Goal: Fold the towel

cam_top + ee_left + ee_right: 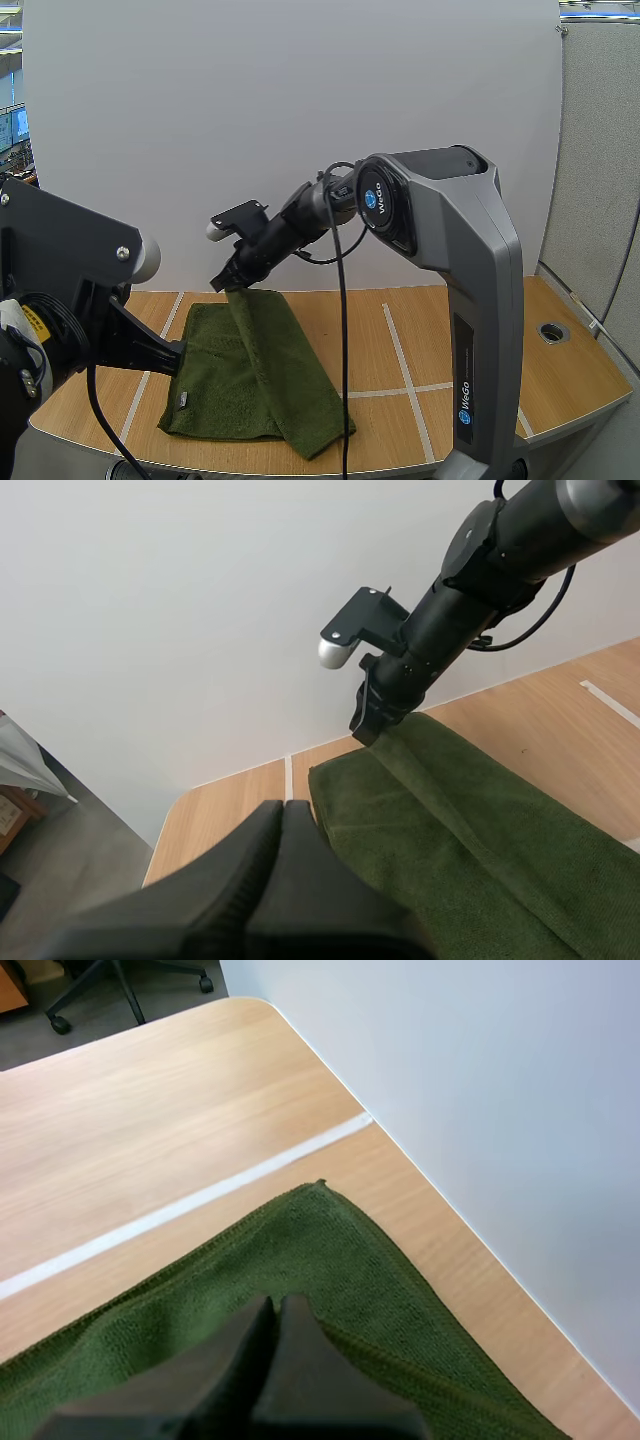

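A dark green towel (pixel 262 385) lies on the left half of the wooden table (pixel 470 340). One strip of it rises from the far edge up to my right gripper (pixel 229 283), which is shut on that lifted edge just above the table. Close up in the right wrist view, the right gripper (pixel 276 1306) pinches the towel (pixel 330 1245) a little in from its corner. My left gripper (pixel 284 808) is shut on nothing, its fingers lying together as one wedge. It points at the towel's (pixel 480 850) near left edge, and the right gripper (pixel 368 726) holds the raised fold beyond it.
White tape lines (pixel 400 350) cross the table top. A round grommet hole (pixel 552 331) sits near the table's right edge. A white wall panel stands right behind the table's far edge. Bare wood lies to the right of the towel.
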You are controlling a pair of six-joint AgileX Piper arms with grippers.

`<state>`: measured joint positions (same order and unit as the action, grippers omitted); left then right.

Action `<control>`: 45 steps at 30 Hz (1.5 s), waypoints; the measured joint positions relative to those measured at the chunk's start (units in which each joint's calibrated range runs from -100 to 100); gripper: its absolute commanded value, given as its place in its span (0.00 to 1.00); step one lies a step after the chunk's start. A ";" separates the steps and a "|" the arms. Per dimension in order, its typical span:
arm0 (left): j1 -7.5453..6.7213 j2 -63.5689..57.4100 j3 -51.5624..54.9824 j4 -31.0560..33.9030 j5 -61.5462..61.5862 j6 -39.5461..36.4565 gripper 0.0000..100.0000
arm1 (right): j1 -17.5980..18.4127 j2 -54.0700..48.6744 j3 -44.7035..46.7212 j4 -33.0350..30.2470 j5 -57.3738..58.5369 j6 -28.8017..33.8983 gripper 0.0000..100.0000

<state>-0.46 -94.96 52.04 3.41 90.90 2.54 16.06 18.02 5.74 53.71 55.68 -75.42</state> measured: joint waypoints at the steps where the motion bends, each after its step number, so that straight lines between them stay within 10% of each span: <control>1: 0.00 0.00 0.00 0.11 0.01 0.00 0.00 | 0.20 0.00 0.00 0.00 -0.90 0.00 0.00; 34: 1.31 0.27 10.22 0.33 5.07 4.31 0.00 | 2.61 0.00 -13.79 -8.15 9.69 11.54 0.00; 45: 1.31 21.10 11.60 0.96 9.10 13.38 0.00 | 2.61 0.00 -13.79 -9.95 9.69 11.63 0.00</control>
<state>0.86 -73.85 63.64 4.36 100.00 15.91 18.67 18.02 -8.05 43.76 65.38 -63.79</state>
